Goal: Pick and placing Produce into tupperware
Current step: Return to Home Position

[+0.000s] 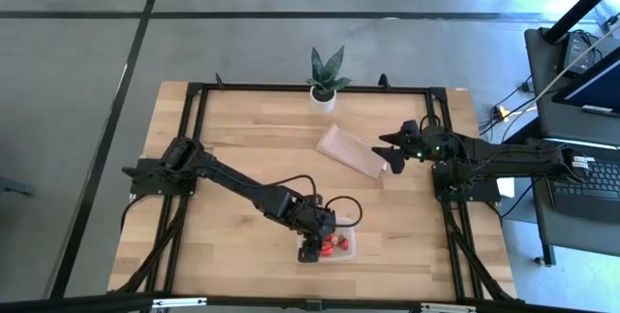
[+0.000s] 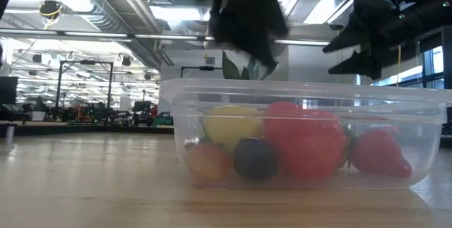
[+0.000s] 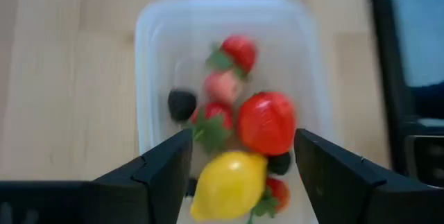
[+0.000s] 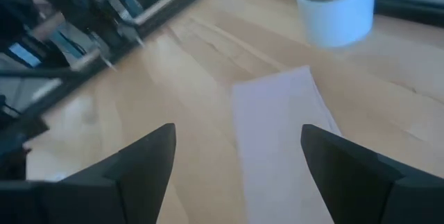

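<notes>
A pale wooden table (image 1: 242, 148), bordered by a black frame (image 1: 291, 88), is seen on a grey floor; in the low view a wide workshop with ceiling lights and distant benches is seen behind the tupperware (image 2: 176, 115). The tupperware is set close to the table's near edge, with bare wood left on both sides of it. The produce (image 2: 304, 140) is gathered inside it: red strawberries, a yellow fruit, dark berries and what seems to be a small peach-coloured fruit, though the blur makes that uncertain. The left gripper (image 1: 312, 247) is held directly above the tupperware, its fingers (image 3: 166, 168) partly open and nothing clasped between them. Well apart from the tupperware, towards the far edge, a tan sheet (image 1: 351, 151) is laid flat, and the right gripper (image 1: 392, 153) is held over its end, likewise parted and empty. Beyond the sheet, farthest from the tupperware, a potted plant (image 1: 325, 80) is stood at the frame.
</notes>
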